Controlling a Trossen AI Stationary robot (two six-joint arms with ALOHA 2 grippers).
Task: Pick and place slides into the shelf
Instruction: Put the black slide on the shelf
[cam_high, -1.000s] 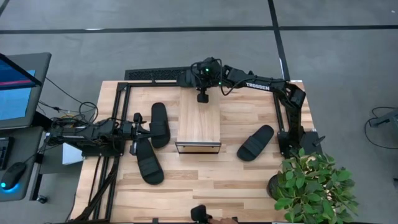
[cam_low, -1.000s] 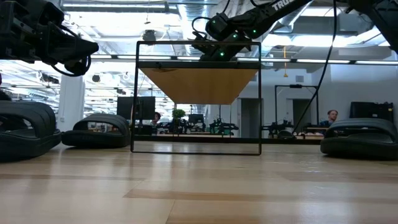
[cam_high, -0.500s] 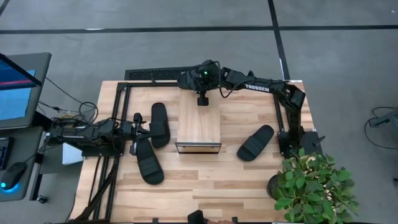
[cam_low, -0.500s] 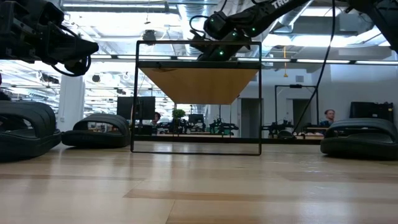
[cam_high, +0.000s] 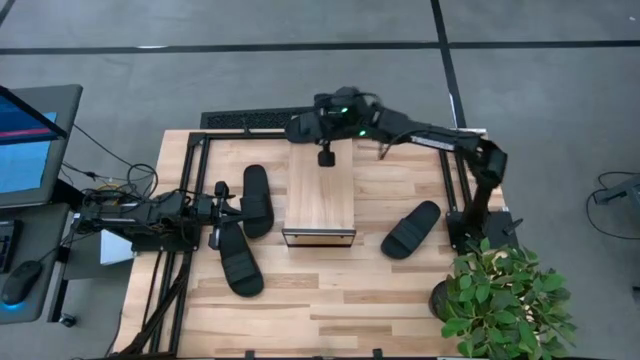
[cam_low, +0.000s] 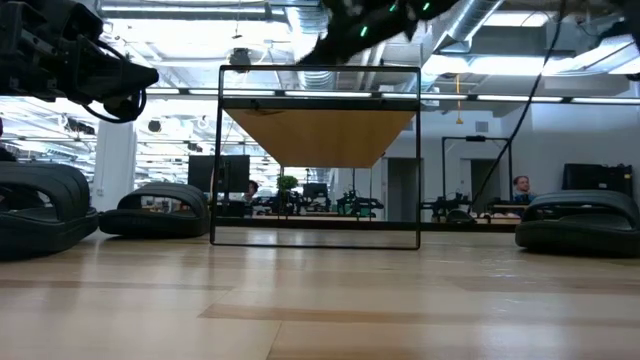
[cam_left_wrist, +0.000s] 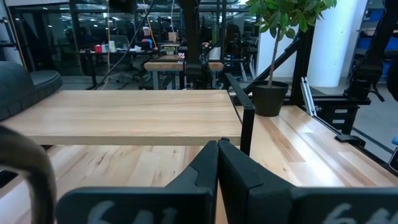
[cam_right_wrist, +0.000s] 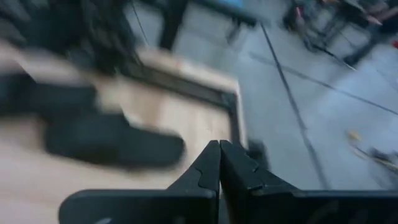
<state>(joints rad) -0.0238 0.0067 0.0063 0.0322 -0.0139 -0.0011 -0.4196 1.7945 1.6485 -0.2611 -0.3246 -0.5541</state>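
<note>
Three black slides are seen on the table and one on the shelf.

From above, the shelf (cam_high: 320, 200), a light plank-grain box with a dark frame edge, is shown mid-table; two matte ribbed slides (cam_high: 257, 200) (cam_high: 239, 259) lie just left of it and a third (cam_high: 411, 229) lies to its right. The right gripper (cam_high: 325, 158) is held over the shelf's far end, empty; the left gripper (cam_high: 215, 215) is parked beside the left slides. At table height, the shelf's thin dark frame (cam_low: 318, 158) is seen with nothing under its wooden top, flanked by slides (cam_low: 160, 211) (cam_low: 578, 222). In the left wrist view, the fingers (cam_left_wrist: 205, 168) are pressed together, holding nothing. In the right wrist view, the fingers (cam_right_wrist: 214, 163) are likewise closed and empty above a blurred slide (cam_right_wrist: 115, 146).
</note>
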